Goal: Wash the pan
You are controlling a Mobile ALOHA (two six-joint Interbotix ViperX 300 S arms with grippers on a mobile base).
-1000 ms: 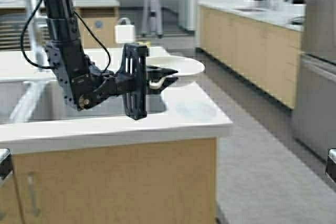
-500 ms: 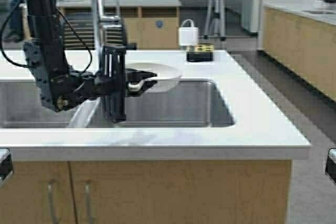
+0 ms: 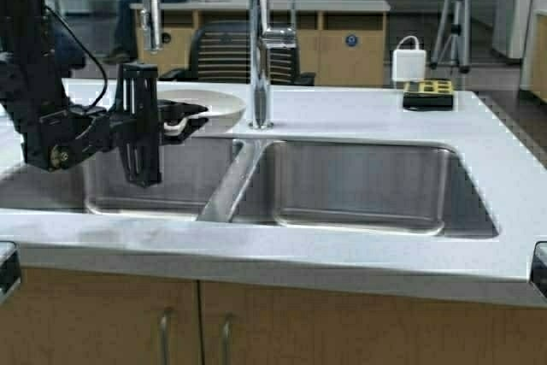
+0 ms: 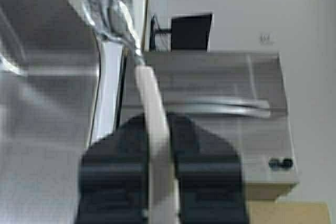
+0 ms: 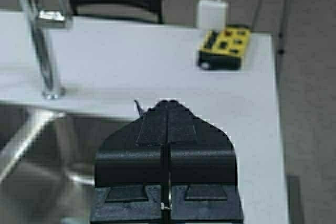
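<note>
Base has driven left — double sink (image 3: 359,185) now centred. Left gripper (image 3: 171,119) stays clamped on pan (image 3: 205,107) handle; right gripper (image 5: 167,129) fingers together — unseen from above.

Robot base driven leftward along counter; double sink (image 3: 359,184) and faucet (image 3: 261,49) now central.

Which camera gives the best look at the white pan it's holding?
The high view: the pan shows its round bowl, held by the left gripper above the sink. The left wrist view shows only its handle; the right wrist view misses it.
</note>
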